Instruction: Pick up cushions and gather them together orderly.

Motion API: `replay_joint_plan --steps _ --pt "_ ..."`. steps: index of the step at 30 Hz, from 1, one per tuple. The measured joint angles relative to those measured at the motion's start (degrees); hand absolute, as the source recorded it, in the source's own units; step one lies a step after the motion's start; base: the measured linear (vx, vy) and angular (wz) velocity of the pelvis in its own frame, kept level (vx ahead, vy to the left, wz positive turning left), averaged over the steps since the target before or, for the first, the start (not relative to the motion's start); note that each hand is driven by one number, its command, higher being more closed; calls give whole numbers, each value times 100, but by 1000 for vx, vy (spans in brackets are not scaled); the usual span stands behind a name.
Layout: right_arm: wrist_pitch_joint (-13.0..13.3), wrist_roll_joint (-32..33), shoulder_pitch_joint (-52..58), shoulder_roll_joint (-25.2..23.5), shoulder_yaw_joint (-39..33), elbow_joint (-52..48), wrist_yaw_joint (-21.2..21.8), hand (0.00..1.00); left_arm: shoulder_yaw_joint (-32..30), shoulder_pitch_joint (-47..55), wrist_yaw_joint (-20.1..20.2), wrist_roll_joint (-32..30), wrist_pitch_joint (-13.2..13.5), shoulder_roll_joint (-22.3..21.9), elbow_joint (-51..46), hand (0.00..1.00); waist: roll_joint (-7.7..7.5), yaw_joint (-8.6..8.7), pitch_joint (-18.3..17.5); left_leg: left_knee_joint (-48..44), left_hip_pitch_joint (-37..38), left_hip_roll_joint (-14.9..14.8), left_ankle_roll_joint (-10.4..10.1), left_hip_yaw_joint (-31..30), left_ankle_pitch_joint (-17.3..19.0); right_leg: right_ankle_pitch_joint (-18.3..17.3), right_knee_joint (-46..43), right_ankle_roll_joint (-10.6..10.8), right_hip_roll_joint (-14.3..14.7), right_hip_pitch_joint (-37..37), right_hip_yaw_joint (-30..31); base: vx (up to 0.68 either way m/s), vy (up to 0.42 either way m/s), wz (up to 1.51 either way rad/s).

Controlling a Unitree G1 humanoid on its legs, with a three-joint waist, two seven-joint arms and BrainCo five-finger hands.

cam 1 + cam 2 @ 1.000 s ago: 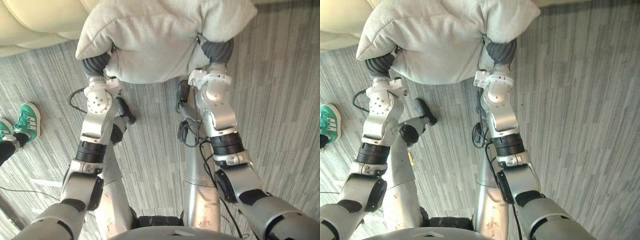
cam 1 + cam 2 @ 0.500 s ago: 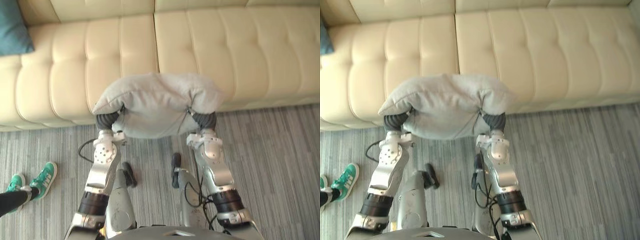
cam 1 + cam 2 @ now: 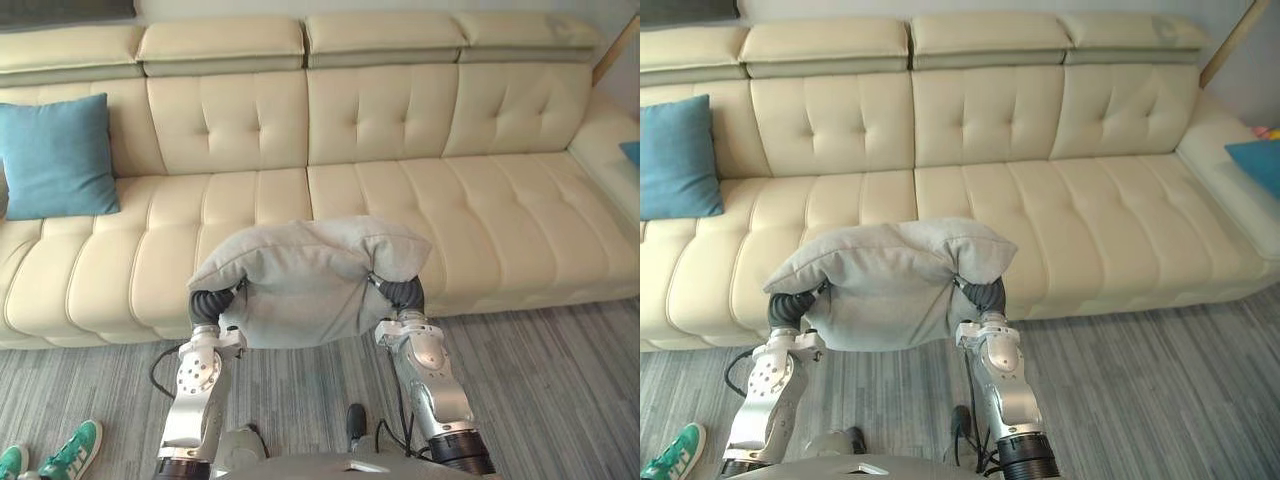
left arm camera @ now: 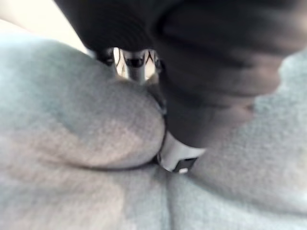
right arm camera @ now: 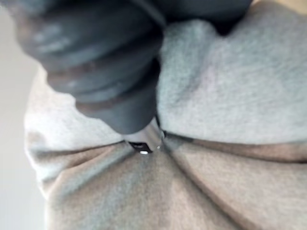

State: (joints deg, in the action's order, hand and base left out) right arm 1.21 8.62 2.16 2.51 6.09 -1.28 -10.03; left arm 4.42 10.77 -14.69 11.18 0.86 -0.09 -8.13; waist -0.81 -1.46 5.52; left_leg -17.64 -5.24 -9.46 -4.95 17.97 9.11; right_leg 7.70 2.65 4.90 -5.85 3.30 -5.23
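We've got the grey cushion point(image 3: 300, 280) up, left hand point(image 4: 178, 158) and right hand point(image 5: 144, 140) both pinching it (cream sofa point(image 3: 400, 130) ahead).

Both arms extended forward; left hand point(image 3: 205, 303), right hand point(image 3: 402, 293) level, apart.

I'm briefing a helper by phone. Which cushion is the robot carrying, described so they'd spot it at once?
Find the long cream sofa; in front of its middle, the robot's left hand and right hand hold the grey cushion up between them. It is rumpled and lifted off any surface, unlike the smooth teal cushion leaning upright at the sofa's left end.
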Motion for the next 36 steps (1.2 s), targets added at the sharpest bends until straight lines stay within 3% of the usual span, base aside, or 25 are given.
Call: replay_joint_plan --steps 12,19,27,36 --pt "-19 -15 313 -216 38 79 210 100 -81 460 65 -16 -51 0 -250 100 -49 -51 -105 -77 111 123 24 -73 215 -107 -175 -53 -88 -4 164 -49 36 -4" --pt "-18 -228 401 -215 42 -13 208 100 -81 508 119 -15 -54 -1 -275 100 -46 -84 -106 -796 -503 -74 113 -82 494 -19 -208 -60 -6 311 203 -24 34 -6" --pt "-17 -288 389 -235 47 -132 208 100 -98 592 118 -16 -54 -1 -469 100 -49 -178 -103 -1068 -566 -116 158 -46 710 28 -231 8 1 299 305 1 30 -4" --pt "-17 -354 345 -206 40 -126 211 100 -103 573 115 -16 -53 17 -464 100 -53 -164 6 -1374 -594 -188 203 81 1028 -74 -585 -39 31 490 464 -22 30 -12"
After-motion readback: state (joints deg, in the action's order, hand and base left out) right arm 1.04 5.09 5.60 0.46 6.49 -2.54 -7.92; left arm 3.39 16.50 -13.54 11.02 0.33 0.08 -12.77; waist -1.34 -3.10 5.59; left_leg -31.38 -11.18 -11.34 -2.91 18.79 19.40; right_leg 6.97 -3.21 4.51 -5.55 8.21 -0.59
